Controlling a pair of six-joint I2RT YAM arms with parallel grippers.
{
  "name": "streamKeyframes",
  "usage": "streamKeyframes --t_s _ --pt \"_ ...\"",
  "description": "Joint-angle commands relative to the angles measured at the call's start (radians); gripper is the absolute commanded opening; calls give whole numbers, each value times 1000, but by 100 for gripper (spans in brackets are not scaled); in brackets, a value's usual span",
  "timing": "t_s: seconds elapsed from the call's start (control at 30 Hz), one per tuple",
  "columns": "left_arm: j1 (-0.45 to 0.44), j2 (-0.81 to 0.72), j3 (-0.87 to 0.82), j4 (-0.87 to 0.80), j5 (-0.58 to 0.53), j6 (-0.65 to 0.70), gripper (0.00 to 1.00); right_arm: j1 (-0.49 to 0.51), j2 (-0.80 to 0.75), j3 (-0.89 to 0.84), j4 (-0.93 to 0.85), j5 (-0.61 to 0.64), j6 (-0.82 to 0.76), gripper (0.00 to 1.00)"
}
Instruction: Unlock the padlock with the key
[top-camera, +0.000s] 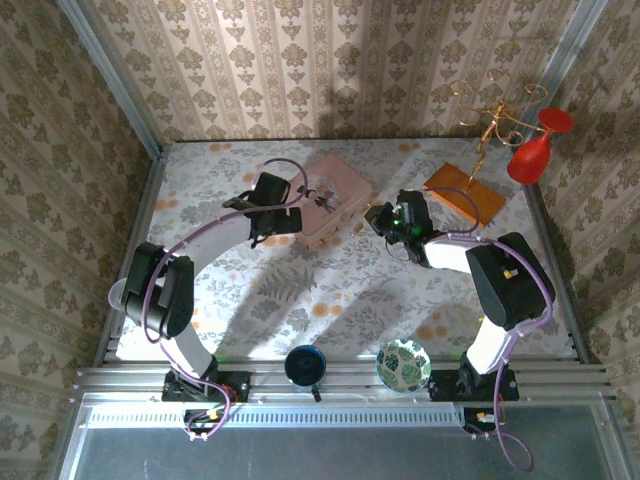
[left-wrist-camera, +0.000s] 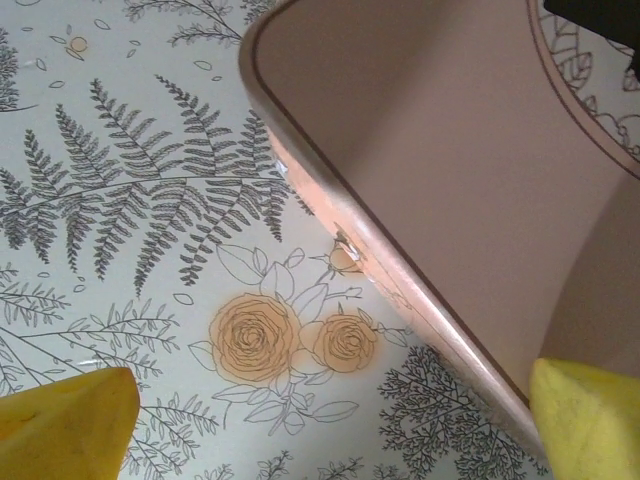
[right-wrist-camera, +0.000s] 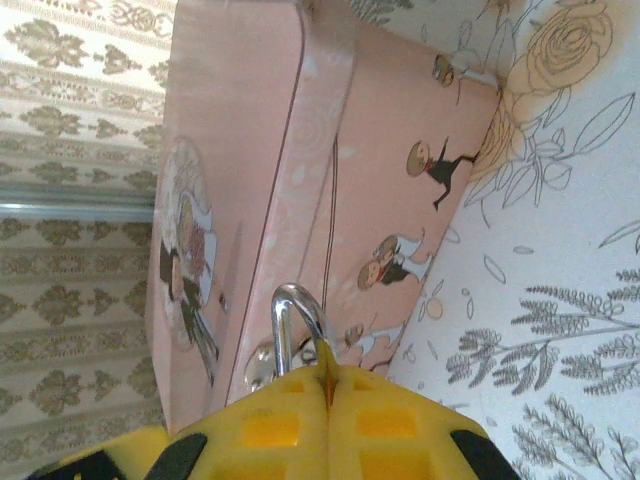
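Right hand (right-wrist-camera: 325, 390) is clamped tight, fingers pressed flat together, and poking straight up past the tips is the thin silvery shackle of the padlock (right-wrist-camera: 298, 318). It isn't pinched by its body, and the body itself is out of sight. The lock sits hard against the side of the pink box (right-wrist-camera: 390, 150), right by a small round metal fitting at the box seam; whether the shackle is threaded through it I cannot tell. Left hand (left-wrist-camera: 325, 430) is spread wide and holding nothing, one yellow fingertip (left-wrist-camera: 65, 420) out over the fern-print counter (left-wrist-camera: 130, 200), the other at the box's rounded edge. How will this lock handle? Judging by its look: tiny, light, rigid metal, smooth enough to twist or squirt out of a pinch. The body is the place to take it, flat faces between the pads, with shackle and keyway left free. The box looks light too and could slide if pushed. The overhead view gives the layout the wrist cameras miss: both hands flanking the box, left hand (top-camera: 275, 215) at its left edge, right hand (top-camera: 385, 220) at its right. The lock is too small to make out from up there; the right wrist camera catches that shackle.
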Motion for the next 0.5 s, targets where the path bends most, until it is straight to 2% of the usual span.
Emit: streamKeyframes --t_s 0.0,0.1,0.23,0.37,0.47 --pt "72 28 -28 -110 -96 43 100 -11 -57 -29 -67 -71 -63 0" --pt "94 34 -20 -100 -86 50 100 -17 -83 -40 -121 -118 -112 0" --pt "108 36 -13 -86 -54 46 100 -28 -86 -44 -156 -242 -182 0" --pt "108 25 -13 -71 -19 36 100 -35 -46 -31 -176 -377 -240 0" --pt "106 13 -18 -62 2 28 100 -33 -6 -18 -197 -429 -267 0"
